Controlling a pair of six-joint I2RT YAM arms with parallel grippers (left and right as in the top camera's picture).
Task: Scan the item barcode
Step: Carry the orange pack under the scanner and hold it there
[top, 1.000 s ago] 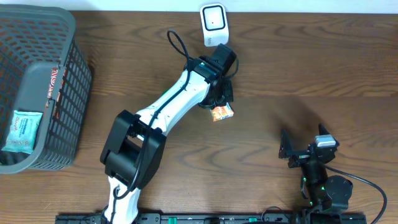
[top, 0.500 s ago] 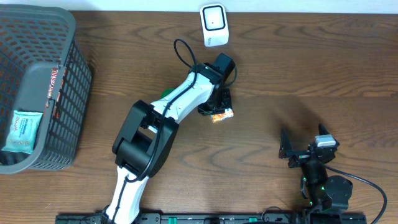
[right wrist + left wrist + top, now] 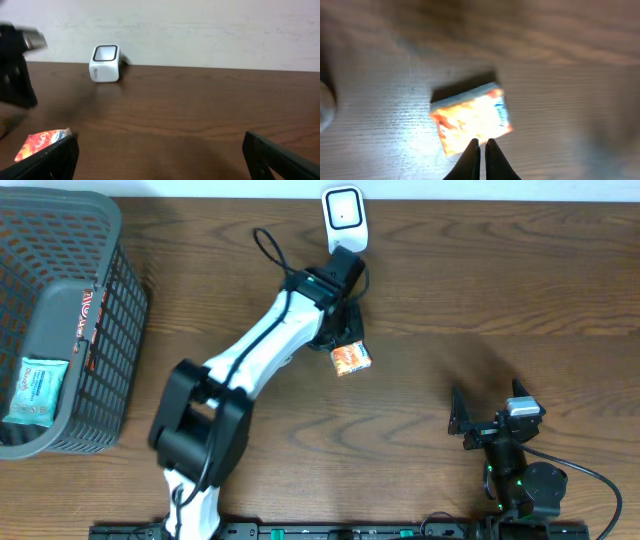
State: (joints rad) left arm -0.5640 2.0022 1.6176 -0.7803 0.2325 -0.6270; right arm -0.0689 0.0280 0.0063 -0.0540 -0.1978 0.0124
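— Where's the left arm (image 3: 262,350)?
— Stretched far forward from its base, angling toward the middle. The left gripper (image 3: 481,146) points downward, jaws pressed together.
— And the right arm (image 3: 520,485)?
— Folded up close over its own base, off to the right. The right gripper (image 3: 160,157) faces forward, roughly level, jaws spread wide apart.

Table (image 3: 520,290): basket (image 3: 120,300) at left edge, pouch (image 3: 38,390) inside it; scanner (image 3: 343,218) at rear centre; snack packet (image 3: 350,358) lying in front of scanner.
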